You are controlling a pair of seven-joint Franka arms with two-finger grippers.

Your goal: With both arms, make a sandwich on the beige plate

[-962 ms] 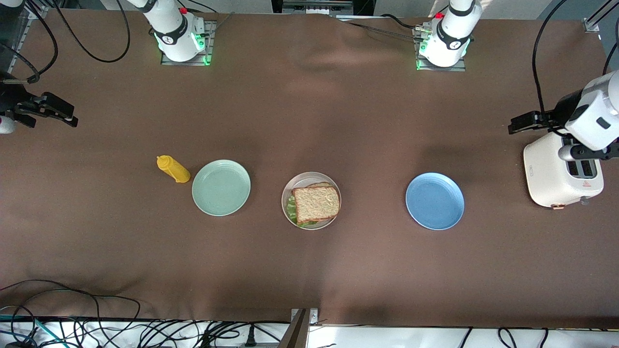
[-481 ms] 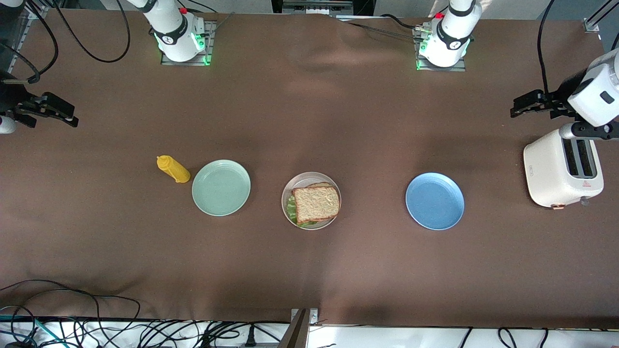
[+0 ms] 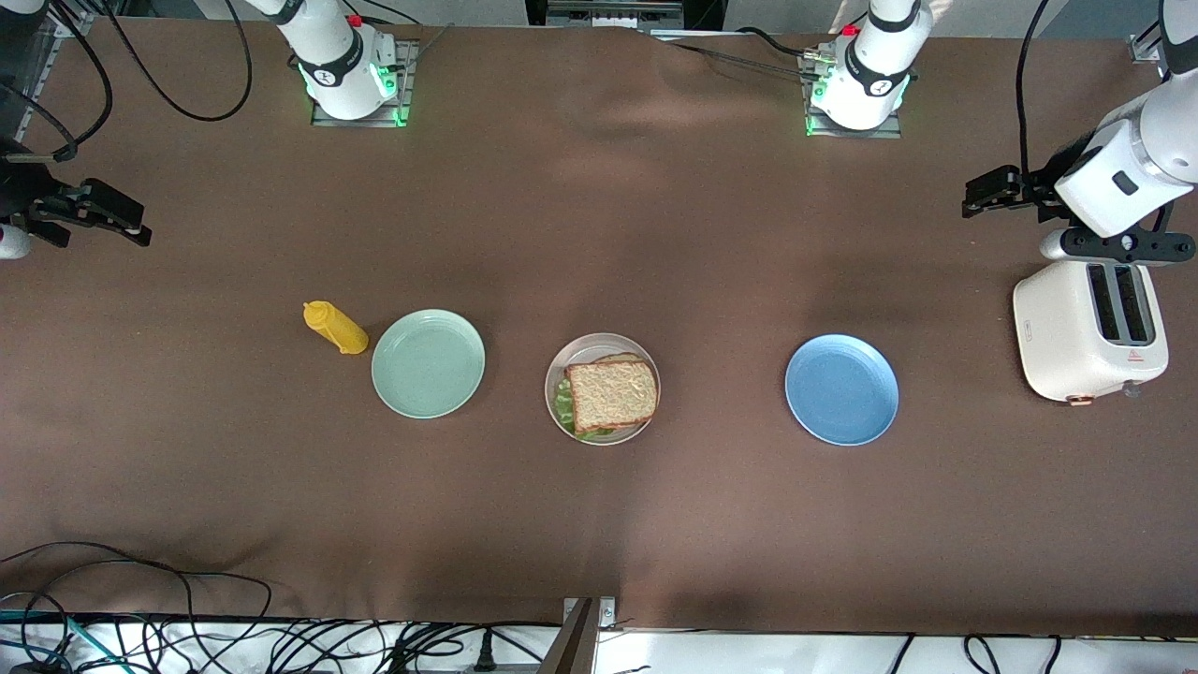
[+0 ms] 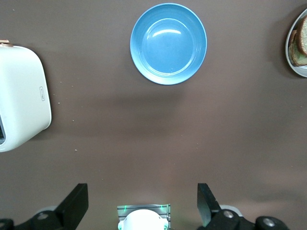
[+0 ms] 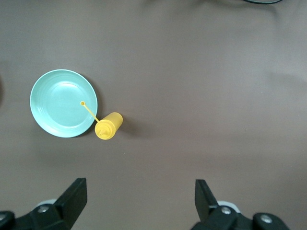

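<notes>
The sandwich [image 3: 611,393] lies on the beige plate [image 3: 585,344] in the middle of the table: a brown bread slice on top, green lettuce [image 3: 564,402] poking out under it and a sliver of crust below. The left wrist view catches the beige plate [image 4: 293,60] and the sandwich [image 4: 302,43] at its edge. My left gripper [image 3: 978,198] [image 4: 143,201] hangs open and empty over bare cloth near the toaster. At the right arm's end of the table my right gripper [image 3: 131,223] [image 5: 139,199] waits open and empty over bare cloth.
A mint-green plate [image 3: 428,363] [image 5: 63,103] and a yellow squeeze bottle [image 3: 335,328] [image 5: 109,126] lie toward the right arm's end. A blue plate [image 3: 841,389] [image 4: 168,43] and a white toaster [image 3: 1090,328] [image 4: 21,98] sit toward the left arm's end. Cables run along the table's front edge.
My left arm has pulled back from over the toaster toward the robots' side of the table, its gripper staying open. The right arm and the sandwich have not moved.
</notes>
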